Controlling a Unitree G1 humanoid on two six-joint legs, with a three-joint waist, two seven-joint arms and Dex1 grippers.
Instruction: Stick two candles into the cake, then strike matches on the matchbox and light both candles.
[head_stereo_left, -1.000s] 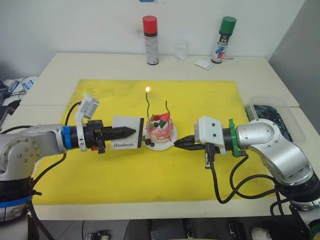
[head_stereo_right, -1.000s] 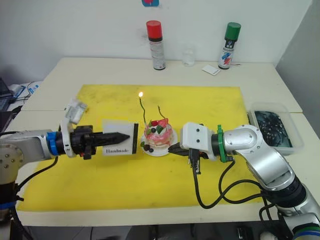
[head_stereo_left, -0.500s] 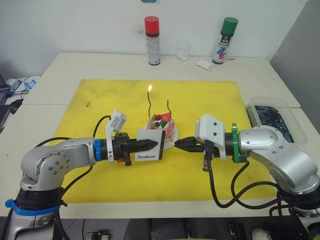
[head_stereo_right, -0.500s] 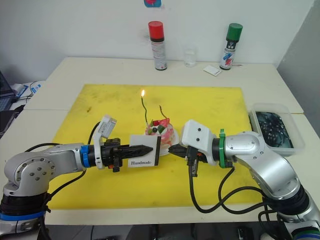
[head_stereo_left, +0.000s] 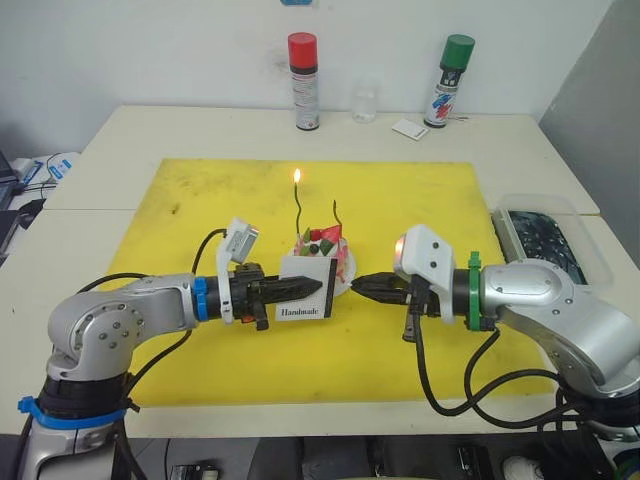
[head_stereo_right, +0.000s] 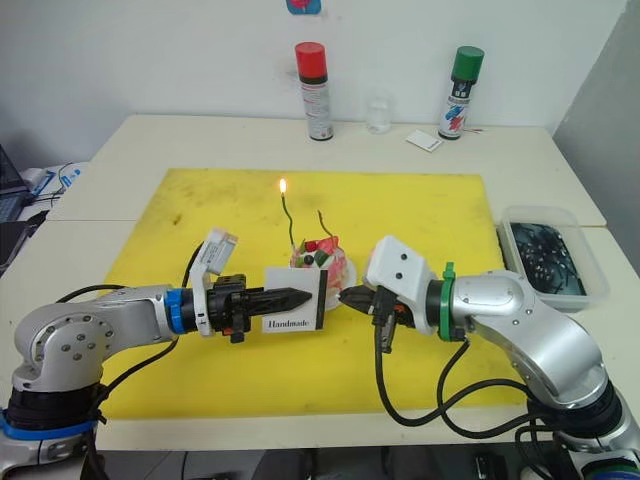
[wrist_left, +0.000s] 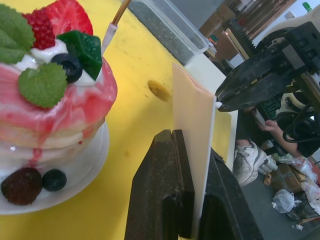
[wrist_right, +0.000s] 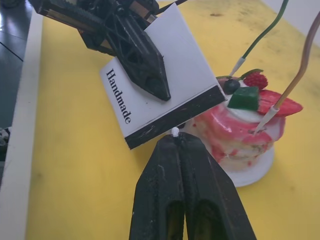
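right now i see the left end effector clamped on the matchbox, holding it upright on edge just in front of the cake, with its black striking strip turned toward the right end effector. the right end effector's fingers are pressed together on a match; only its pale head pokes out past the tips, and from the right wrist view it sits right at the black strip, though i can't tell if it touches. the cake sits on its little white plate near the middle of the yellow mat on the counter. both candles stand in it: the green candle carries a small flame at its top, the yellowish candle beside it is unlit. two spray cans, red-capped and green-capped, stand at the far edge, well apart from the cake.
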